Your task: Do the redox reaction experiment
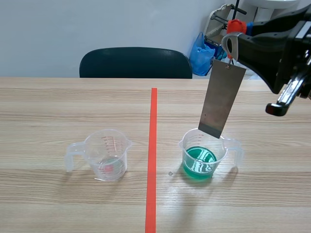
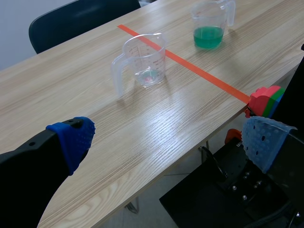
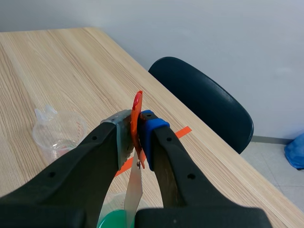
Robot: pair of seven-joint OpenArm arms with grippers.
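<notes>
R pincer (image 3: 137,130) clamps orange clip (image 3: 137,105); metal plate (image 1: 222,99) hangs over green-liq. cup (image 1: 188,145).

There are two clear measuring cups on the single table (image 1: 48,107): the near-empty cup (image 1: 108,155) to the left of the tape line (image 1: 152,160), and the green-liquid cup (image 1: 203,154) to its right. There is one tape line only, orange-red. One metal plate (image 1: 221,99) hangs right of the line, above the green-liquid cup, with one orange-red clip (image 3: 137,107) at its top. The grippers number two: the left gripper (image 2: 169,140) and the right gripper (image 3: 134,126). Beyond the line's far end stands one dark chair (image 1: 135,63), and to the right of that end, one blue bag (image 1: 200,54).
</notes>
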